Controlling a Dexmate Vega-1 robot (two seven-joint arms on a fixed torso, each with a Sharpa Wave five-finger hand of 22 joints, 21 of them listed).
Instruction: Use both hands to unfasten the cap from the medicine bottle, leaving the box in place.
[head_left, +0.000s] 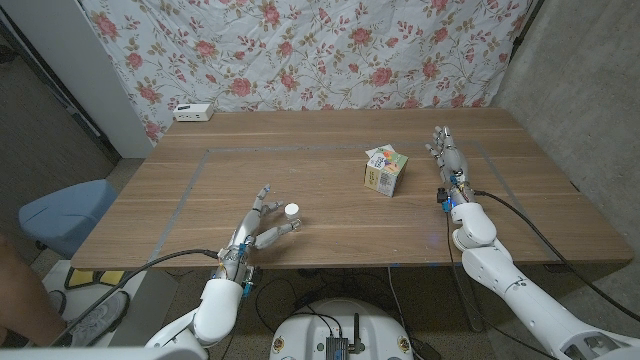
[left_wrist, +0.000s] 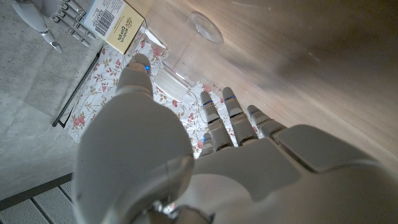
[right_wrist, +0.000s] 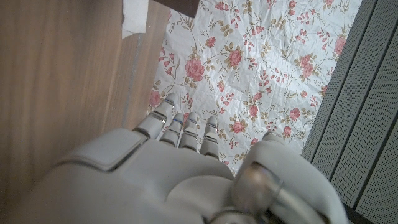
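Observation:
A small clear medicine bottle (head_left: 292, 213) with a white cap stands near the table's front, left of centre. My left hand (head_left: 256, 228) reaches to it with the fingers spread; the bottle sits in the gap between thumb and fingers, and no grip on it shows. In the left wrist view the clear bottle (left_wrist: 179, 55) stands just past my left hand's (left_wrist: 205, 155) fingertips (left_wrist: 211, 115). The yellow-and-white box (head_left: 384, 169) stands upright right of centre, also seen as the box (left_wrist: 118, 25). My right hand (head_left: 447, 152) stands to the right of the box, fingers apart, holding nothing.
A white device (head_left: 193, 112) lies at the table's far left edge. A floral cloth (head_left: 300, 50) hangs behind the table. A taped rectangle (head_left: 205, 152) marks the tabletop. A blue chair (head_left: 60, 212) stands off the table's left side.

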